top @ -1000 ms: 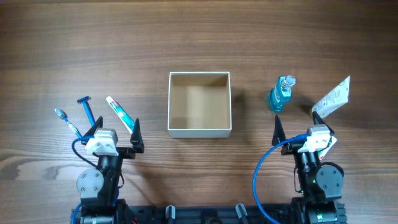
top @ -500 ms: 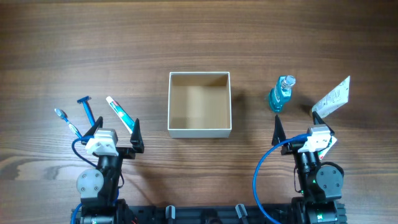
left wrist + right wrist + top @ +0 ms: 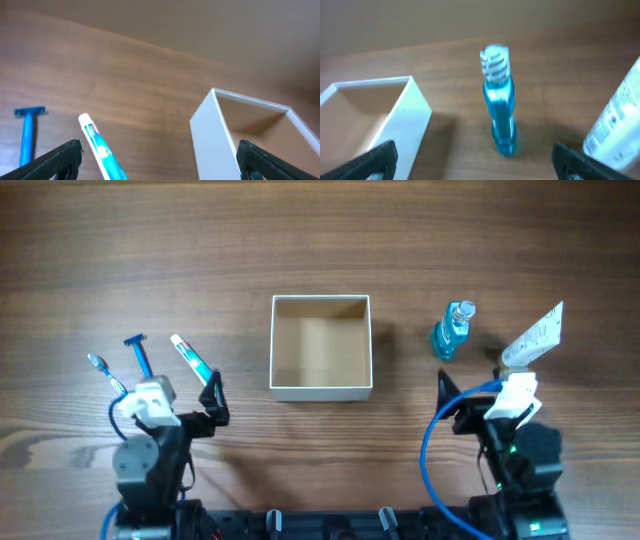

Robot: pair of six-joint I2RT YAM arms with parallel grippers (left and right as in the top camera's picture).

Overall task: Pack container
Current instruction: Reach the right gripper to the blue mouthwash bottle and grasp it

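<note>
The container [image 3: 321,388], a square white box with a tan inside, sits mid-table and holds nothing; its corner shows in the left wrist view [image 3: 215,135] and the right wrist view [image 3: 412,125]. A toothpaste tube [image 3: 192,360] [image 3: 102,150], a blue razor [image 3: 138,356] [image 3: 27,135] and a toothbrush [image 3: 108,376] lie left of it. A blue bottle [image 3: 451,332] [image 3: 499,110] stands right of it, with a white tube [image 3: 532,338] [image 3: 620,125] beside. My left gripper [image 3: 180,398] [image 3: 160,167] is open, near the toothpaste. My right gripper [image 3: 480,392] [image 3: 475,167] is open, in front of the bottle.
The wooden table stretches bare beyond the box. The arm bases and blue cables [image 3: 425,460] sit at the near edge.
Both arms have shifted: the left gripper swung slightly left and toward the toothpaste, the right gripper turned roughly in place. The objects have not moved.
</note>
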